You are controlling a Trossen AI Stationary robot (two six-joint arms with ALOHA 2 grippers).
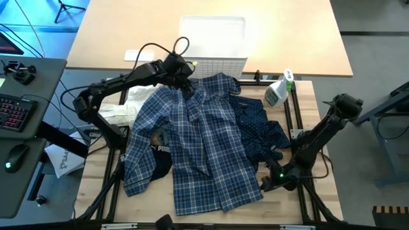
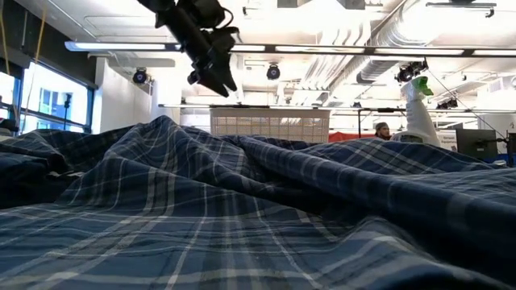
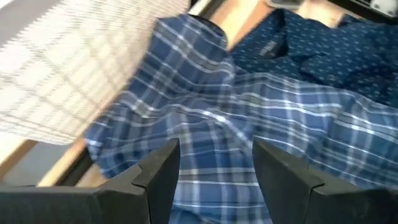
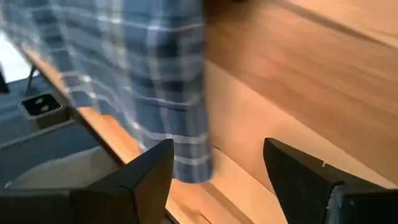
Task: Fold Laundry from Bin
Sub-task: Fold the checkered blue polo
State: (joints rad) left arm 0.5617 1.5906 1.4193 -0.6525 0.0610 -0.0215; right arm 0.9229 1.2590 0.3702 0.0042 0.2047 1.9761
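The blue-white plaid shirt (image 1: pixel 192 147) lies spread and rumpled over the middle of the table, its collar end toward the white bin (image 1: pixel 214 45) at the far edge. The navy dotted shirt lies partly under its right side. A black piece with white lettering (image 1: pixel 160 156) and a white cloth (image 1: pixel 128 108) show at its left. My left gripper (image 1: pixel 185 86) hangs open above the shirt's far end (image 3: pixel 205 118), clear of it in the low view (image 2: pixel 214 76). My right gripper (image 1: pixel 268 182) stands open low by the shirt's near right corner (image 4: pixel 161 93), with bare wood between its fingers.
A white and green spray bottle (image 1: pixel 278 89) stands at the far right of the table. Black frame rails (image 1: pixel 297 115) run along the table's sides. A desk with a keyboard (image 1: pixel 16 112) stands off to the left. Bare wood (image 1: pixel 313 204) shows at the near right.
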